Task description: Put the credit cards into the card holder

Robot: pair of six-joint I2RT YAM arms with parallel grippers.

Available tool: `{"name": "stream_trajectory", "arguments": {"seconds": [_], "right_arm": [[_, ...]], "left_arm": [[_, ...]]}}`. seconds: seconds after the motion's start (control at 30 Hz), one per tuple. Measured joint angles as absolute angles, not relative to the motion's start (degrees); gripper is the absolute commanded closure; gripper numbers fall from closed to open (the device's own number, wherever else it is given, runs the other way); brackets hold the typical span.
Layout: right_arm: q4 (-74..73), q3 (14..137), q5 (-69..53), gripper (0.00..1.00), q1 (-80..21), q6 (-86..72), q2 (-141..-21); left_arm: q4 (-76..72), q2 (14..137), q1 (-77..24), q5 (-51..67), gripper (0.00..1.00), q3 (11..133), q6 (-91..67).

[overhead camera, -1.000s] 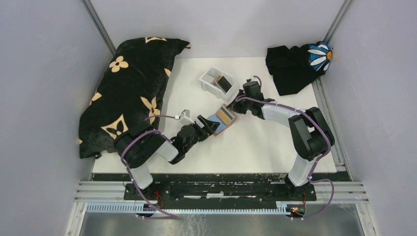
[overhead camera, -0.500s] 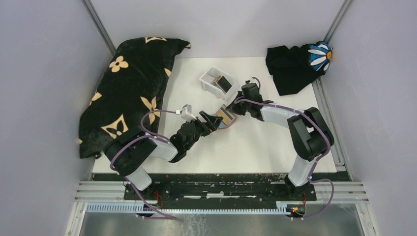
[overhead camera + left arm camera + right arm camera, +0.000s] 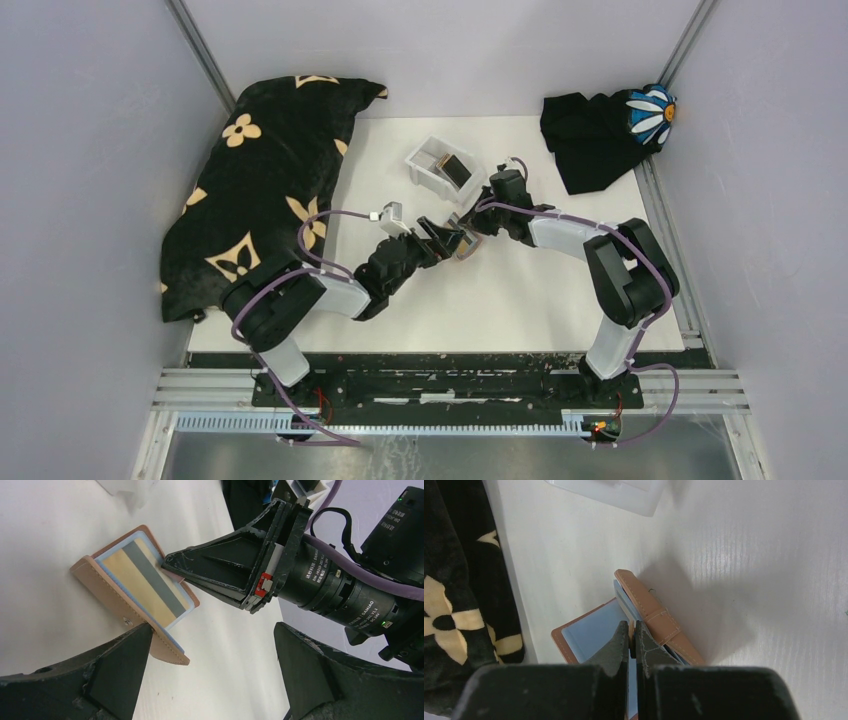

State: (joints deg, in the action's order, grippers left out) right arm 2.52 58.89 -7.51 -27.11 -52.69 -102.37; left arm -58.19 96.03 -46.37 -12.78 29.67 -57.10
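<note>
The word "DAMIAO" is printed in white on the black cylindrical motor housing [image 3: 350, 597] at the right arm's wrist. The smaller white lettering beside it is too fine to read.

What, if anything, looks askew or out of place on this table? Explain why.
The card holder looks askew: it lies half open, one leaf tilted up off the table, with the shut right end effector at its edge. A gold card lies exposed inside.

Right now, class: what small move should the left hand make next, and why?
Probably keep pushing the raised leaf over to fold the card holder shut. The open left hand is against that leaf, while the shut right hand has its tip at the gold card lying in it.
</note>
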Motion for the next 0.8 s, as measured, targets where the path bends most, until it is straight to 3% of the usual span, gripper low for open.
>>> {"name": "stream_trajectory", "arguments": {"seconds": [0.8], "right_arm": [[-1.1,57.5,-12.6,0.99,-27.7,-52.8,-105.4]], "left_arm": [[-54.3,103.4,-43.4,0.5,0.01,36.0,-52.2]]}}
